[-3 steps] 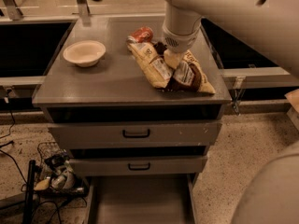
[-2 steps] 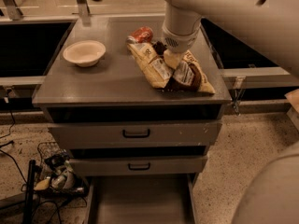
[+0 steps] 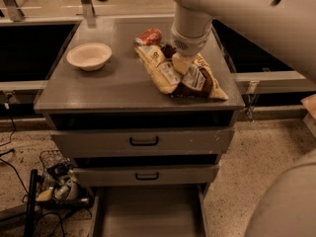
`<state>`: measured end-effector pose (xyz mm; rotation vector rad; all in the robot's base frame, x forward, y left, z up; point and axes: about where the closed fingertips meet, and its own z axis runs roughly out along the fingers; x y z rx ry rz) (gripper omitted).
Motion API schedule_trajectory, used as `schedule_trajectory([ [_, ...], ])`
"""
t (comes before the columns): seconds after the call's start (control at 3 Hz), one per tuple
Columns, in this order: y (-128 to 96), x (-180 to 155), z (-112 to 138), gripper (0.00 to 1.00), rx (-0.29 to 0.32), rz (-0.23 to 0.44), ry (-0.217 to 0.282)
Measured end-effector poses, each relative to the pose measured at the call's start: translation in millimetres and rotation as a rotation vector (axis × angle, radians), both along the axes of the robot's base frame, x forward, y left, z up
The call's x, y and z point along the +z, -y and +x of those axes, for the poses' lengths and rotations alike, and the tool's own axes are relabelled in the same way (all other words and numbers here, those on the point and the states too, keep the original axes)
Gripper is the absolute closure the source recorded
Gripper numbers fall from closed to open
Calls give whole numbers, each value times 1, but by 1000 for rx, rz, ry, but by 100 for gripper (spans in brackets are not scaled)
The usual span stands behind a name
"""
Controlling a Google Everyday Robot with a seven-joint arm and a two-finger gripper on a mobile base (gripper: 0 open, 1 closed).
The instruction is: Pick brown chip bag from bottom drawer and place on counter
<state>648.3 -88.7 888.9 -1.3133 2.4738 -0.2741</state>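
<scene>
The brown chip bag (image 3: 203,83) lies flat on the counter (image 3: 113,88), near its right front corner. It is dark brown and tan with a white label panel. My gripper (image 3: 180,63) points down from the big white arm and sits right at the bag's back end, on or just above it. The bottom drawer (image 3: 148,211) is pulled out below, and its flat grey floor shows nothing in it.
A tan-yellow snack bag (image 3: 157,69) lies against the brown bag's left side. A red item (image 3: 148,36) lies behind them. A cream bowl (image 3: 89,56) stands at the counter's left. The two upper drawers (image 3: 143,141) are shut. A wire basket with clutter (image 3: 59,181) and cables sit on the floor at the left.
</scene>
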Motion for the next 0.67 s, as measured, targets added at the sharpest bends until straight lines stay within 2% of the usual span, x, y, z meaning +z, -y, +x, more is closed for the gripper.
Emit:
schedule_trajectory([
  [0.33, 0, 0, 0, 0, 0, 0, 0],
  [0.67, 0, 0, 0, 0, 0, 0, 0],
])
